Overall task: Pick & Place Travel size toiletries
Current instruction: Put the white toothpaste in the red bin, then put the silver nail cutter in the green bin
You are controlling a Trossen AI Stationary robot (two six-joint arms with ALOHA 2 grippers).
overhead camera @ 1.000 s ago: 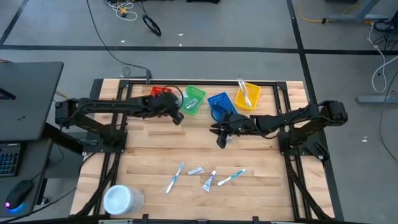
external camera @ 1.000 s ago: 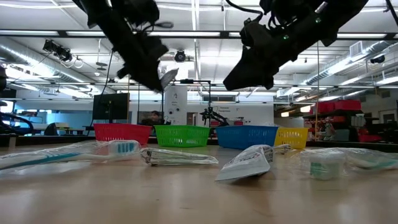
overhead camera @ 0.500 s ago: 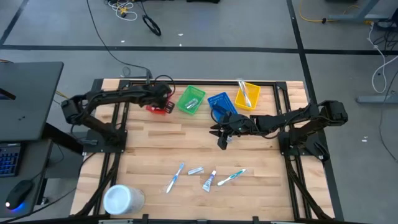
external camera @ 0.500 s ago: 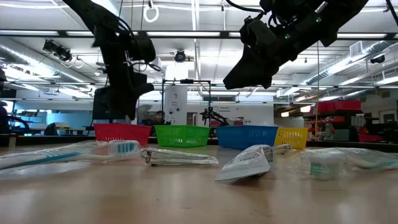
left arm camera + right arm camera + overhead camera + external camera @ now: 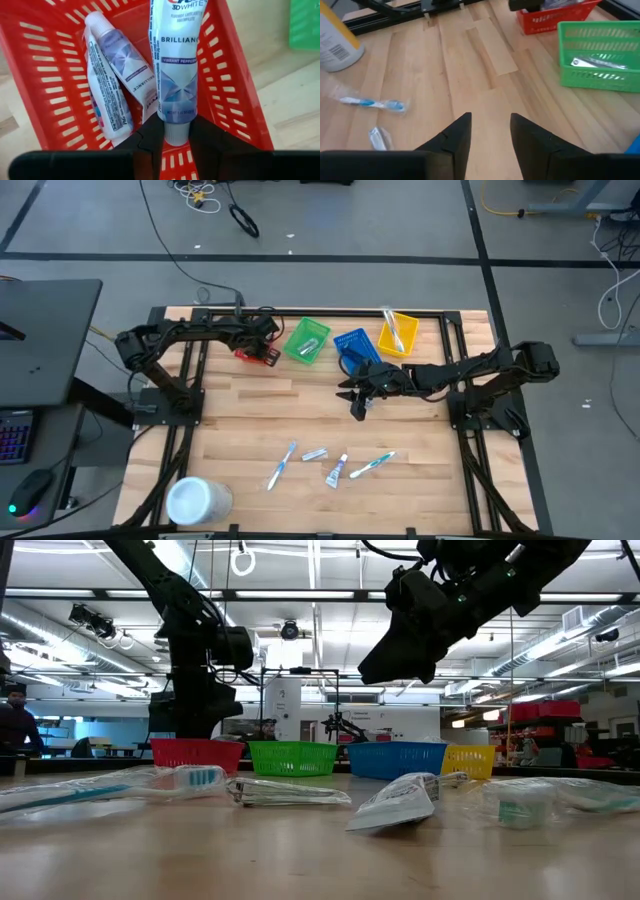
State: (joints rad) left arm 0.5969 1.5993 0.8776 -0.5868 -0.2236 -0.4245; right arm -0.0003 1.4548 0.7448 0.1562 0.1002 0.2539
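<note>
**Over the red basket, a toothpaste tube is going in with its kind**

Above the red basket (image 5: 60,60), at the table's far left, the left gripper (image 5: 176,137) is holding a white-and-blue toothpaste tube (image 5: 176,65) by its cap end, fingers clamped on it, so the tube is hanging into the basket, probably for release. Two more tubes (image 5: 107,85) are already lying inside, which suggests this basket is collecting toothpaste. Near mid-table the right gripper (image 5: 490,132) is hovering with fingers apart and nothing between them, likely waiting. Four baskets are standing in a row along the far edge: red, green basket (image 5: 307,340), blue basket (image 5: 352,347) and yellow basket (image 5: 398,332). Four toiletries are lying loose near the front: a toothbrush (image 5: 281,465), a small packet (image 5: 315,454), a tube (image 5: 337,470) and a second toothbrush (image 5: 372,465)
</note>
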